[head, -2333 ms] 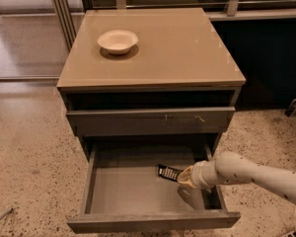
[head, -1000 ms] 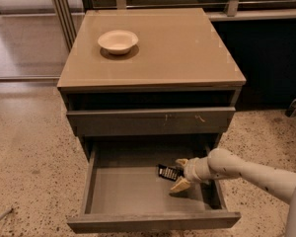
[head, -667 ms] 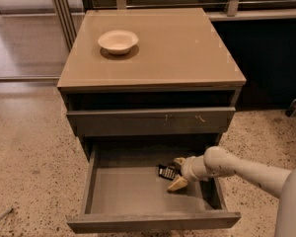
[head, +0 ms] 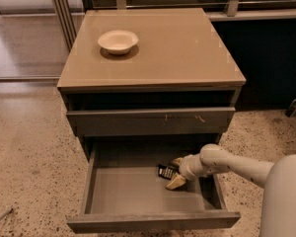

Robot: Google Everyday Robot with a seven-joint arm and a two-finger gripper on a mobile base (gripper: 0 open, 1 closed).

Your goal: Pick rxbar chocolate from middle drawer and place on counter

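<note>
Pincer (head: 176, 172), spread wide, sits at rxbar chocolate (head: 165, 171) inside middle drawer (head: 138, 197); bowl (head: 118, 40) on counter (head: 177, 48).

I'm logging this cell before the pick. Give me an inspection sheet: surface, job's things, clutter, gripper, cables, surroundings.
Surface: counter, glossy tan, carries a white bowl at its back left.
Job's things: drawer pulled open; rxbar lies flat on its floor, towards the back right.
Clutter: the bowl; nothing else seen.
Grippers: gripper is inside the drawer at the rxbar's right end, open, with one finger on each side of it.
Cables: none clear; a thin grey thing lies on the floor at bottom left, cannot tell what.
Surroundings: speckled floor; scratched drawer front above the open one.
</note>
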